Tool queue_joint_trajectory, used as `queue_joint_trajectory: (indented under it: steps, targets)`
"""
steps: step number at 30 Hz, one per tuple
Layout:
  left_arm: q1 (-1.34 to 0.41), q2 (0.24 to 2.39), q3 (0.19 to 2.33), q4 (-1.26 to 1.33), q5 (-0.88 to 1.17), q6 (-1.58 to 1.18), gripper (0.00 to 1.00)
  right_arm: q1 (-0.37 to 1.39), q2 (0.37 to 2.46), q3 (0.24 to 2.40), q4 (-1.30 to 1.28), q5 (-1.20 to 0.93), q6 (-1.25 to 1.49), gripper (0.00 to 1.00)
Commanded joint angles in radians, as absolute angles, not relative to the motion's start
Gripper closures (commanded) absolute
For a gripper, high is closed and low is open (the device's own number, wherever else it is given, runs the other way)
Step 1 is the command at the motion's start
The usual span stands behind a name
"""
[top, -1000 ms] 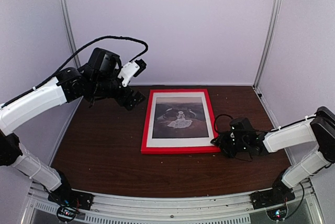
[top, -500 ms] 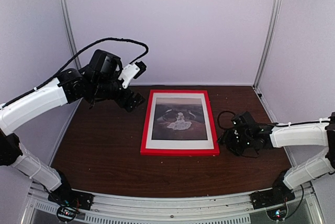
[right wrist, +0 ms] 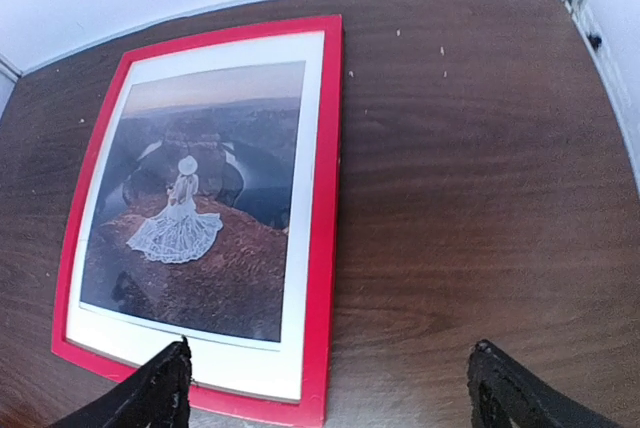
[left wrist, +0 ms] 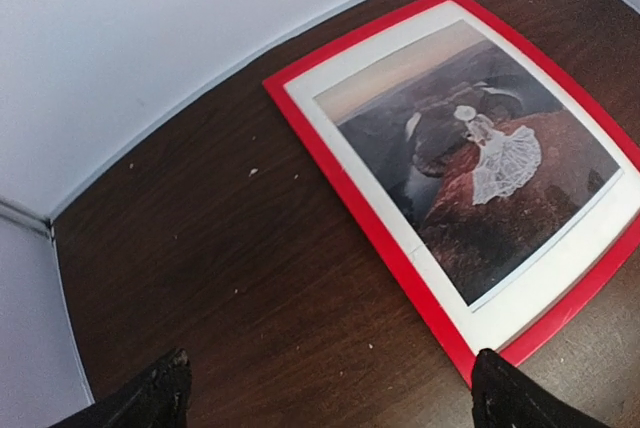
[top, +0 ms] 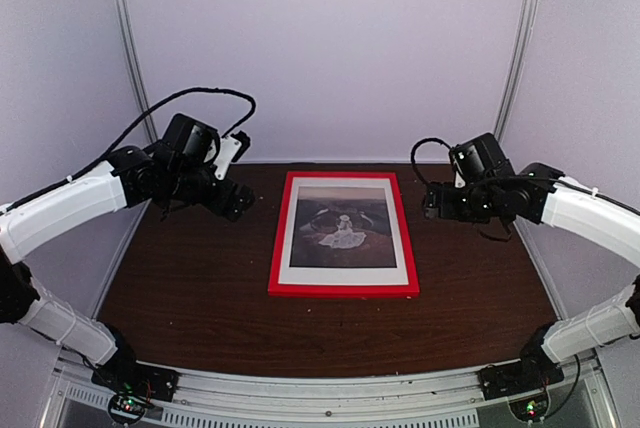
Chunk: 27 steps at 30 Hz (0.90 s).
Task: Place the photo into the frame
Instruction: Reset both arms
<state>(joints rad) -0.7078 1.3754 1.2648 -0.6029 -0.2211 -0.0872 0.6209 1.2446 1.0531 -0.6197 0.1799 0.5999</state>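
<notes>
The red frame (top: pixel 343 289) lies flat face up in the middle of the table, with the photo (top: pixel 343 228) of a white-dressed figure showing inside its border. My left gripper (top: pixel 236 199) hovers above the table to the left of the frame's far left corner, open and empty. My right gripper (top: pixel 432 205) hangs in the air to the right of the frame's far right corner, open with nothing in it. In the left wrist view the frame (left wrist: pixel 370 218) and photo (left wrist: pixel 480 158) lie ahead of the left gripper (left wrist: pixel 335 393). The right wrist view looks down on the frame (right wrist: pixel 325 248) and photo (right wrist: pixel 200 228), with the right gripper (right wrist: pixel 332 383) near the frame's lower corner.
The dark wooden table (top: pixel 190 288) is enclosed by white walls with metal posts (top: pixel 512 58) at the back corners. A black cable (top: pixel 430 145) loops off the right wrist. Small pale specks (left wrist: pixel 252 172) dot the table to the left of the frame.
My right gripper has let go at the frame's near right corner, opened wide, and risen to the back right. The left arm has dropped slightly lower and leftward.
</notes>
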Motion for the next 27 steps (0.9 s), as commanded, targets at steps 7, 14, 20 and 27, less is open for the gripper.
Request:
queue_joint_trajectory:
  steps: [7,14,20,27]
  targets:
    - [-0.502,1.194,0.992,-0.406,-0.174,-0.327,0.02,0.601,1.277,1.223,-0.727,0.302,0.223,0.00]
    - [-0.485,1.096,0.874,-0.345,-0.291,-0.351,0.02,0.600,1.283,1.229,-0.677,0.251,0.181,0.00]
    - [-0.485,0.958,0.756,-0.240,-0.324,-0.342,0.02,0.601,1.238,1.143,-0.584,0.237,0.189,0.00]
    - [-0.484,0.943,0.763,-0.319,-0.392,-0.322,0.02,0.600,1.173,1.057,-0.499,0.226,0.197,0.00]
